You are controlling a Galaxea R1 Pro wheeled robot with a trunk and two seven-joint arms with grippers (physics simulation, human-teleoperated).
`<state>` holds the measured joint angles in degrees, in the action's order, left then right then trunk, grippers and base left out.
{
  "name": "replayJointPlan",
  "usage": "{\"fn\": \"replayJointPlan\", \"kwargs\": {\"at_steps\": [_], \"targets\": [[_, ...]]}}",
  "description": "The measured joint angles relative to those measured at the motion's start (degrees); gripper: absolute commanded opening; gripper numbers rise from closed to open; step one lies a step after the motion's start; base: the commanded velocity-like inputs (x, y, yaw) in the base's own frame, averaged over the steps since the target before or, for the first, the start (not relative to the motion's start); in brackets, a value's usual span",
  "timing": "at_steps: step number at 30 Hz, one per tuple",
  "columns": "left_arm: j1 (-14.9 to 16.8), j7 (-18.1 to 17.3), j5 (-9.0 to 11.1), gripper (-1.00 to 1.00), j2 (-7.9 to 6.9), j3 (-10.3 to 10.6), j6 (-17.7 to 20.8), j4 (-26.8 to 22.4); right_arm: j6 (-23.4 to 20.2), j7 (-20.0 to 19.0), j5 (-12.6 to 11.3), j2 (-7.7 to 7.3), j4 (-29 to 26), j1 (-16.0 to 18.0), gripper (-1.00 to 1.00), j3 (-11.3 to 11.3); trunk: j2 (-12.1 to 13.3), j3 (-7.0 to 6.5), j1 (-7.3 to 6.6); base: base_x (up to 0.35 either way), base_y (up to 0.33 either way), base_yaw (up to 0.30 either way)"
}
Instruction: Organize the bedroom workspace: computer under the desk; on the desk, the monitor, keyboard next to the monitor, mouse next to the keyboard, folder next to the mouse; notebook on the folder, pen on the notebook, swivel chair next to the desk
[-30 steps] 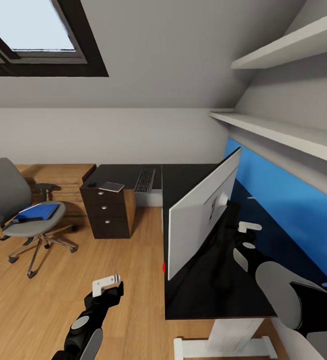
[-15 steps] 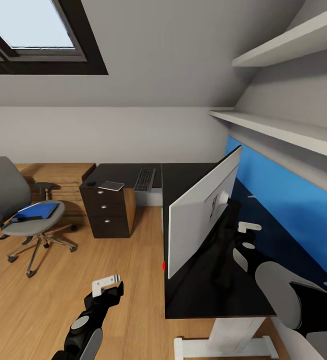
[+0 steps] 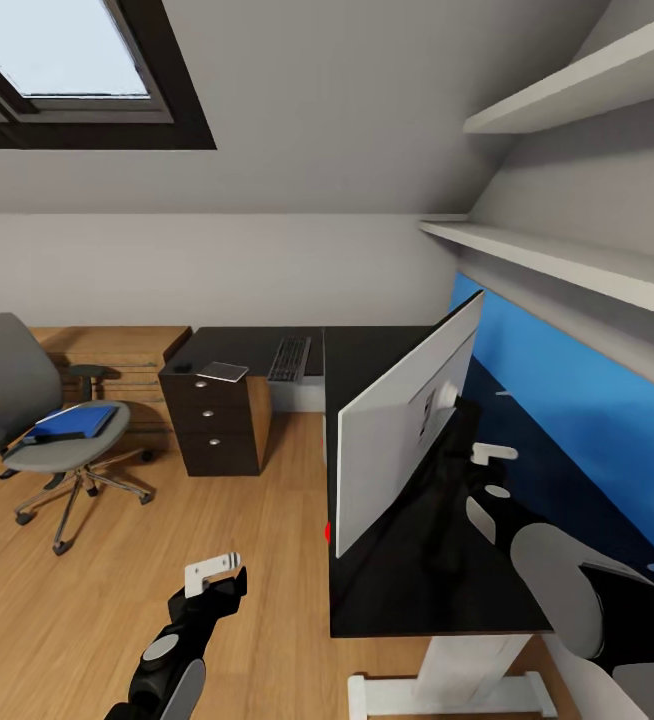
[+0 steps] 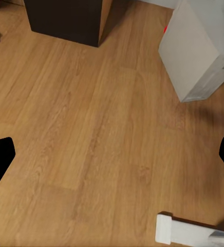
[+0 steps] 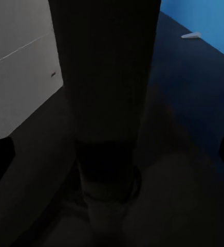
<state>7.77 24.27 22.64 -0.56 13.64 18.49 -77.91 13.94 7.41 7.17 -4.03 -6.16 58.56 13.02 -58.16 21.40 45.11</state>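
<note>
The monitor (image 3: pixel 402 425) stands on the black desk (image 3: pixel 367 365) with its grey back to me. My right gripper (image 3: pixel 491 462) is open behind it, its fingertips either side of the thin black stand (image 5: pixel 109 77). My left gripper (image 3: pixel 214 572) hangs open over the wood floor. The grey computer (image 4: pixel 197 46) sits below the desk edge. The keyboard (image 3: pixel 290 360), notebook (image 3: pixel 223 373) and mouse (image 3: pixel 182 367) lie on the desk's far wing. The blue folder (image 3: pixel 72 422) rests on the swivel chair (image 3: pixel 27 400) at the left. I cannot make out the pen.
A dark drawer unit (image 3: pixel 217 430) holds up the desk's far wing, with a low light-wood counter (image 3: pixel 117 350) beside it. White shelves (image 3: pixel 567 265) and a blue wall panel (image 3: pixel 577 400) run along the right. The desk's white foot (image 3: pixel 447 690) is near my base.
My right gripper has edged slightly closer to the monitor stand. The rest looks the same apart from a small shift of the view.
</note>
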Motion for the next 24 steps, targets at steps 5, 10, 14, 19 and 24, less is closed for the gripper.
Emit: {"fn": "replayJointPlan", "kwargs": {"at_steps": [5,10,14,19,24], "targets": [[0.00,0.00,-0.01,1.00,0.00,0.00,0.00,0.03,0.01,-0.91,-0.03,-0.07,0.00,0.00,1.00,0.01,0.00,0.00,0.00,0.000,0.000,0.000],[0.00,0.00,-0.01,1.00,0.00,0.00,0.00,0.08,0.02,-1.09,-0.03,-0.10,0.00,0.00,1.00,0.01,0.00,0.00,0.00,0.000,0.000,0.000],[0.00,0.00,-0.01,1.00,0.00,0.00,0.00,0.11,0.02,-1.14,-0.04,-0.11,0.00,0.00,1.00,0.01,0.00,0.00,0.00,0.000,0.000,0.000],[0.00,-0.04,0.06,1.00,0.00,0.00,0.00,0.27,0.02,-1.15,-0.04,-0.11,0.00,0.00,1.00,0.02,0.00,0.00,0.00,0.020,0.000,0.000],[0.00,-0.09,0.01,1.00,0.00,0.02,0.00,1.09,0.02,-1.15,-0.04,-0.11,0.01,0.00,1.00,0.02,0.00,0.00,0.00,0.075,0.000,0.000]]}}
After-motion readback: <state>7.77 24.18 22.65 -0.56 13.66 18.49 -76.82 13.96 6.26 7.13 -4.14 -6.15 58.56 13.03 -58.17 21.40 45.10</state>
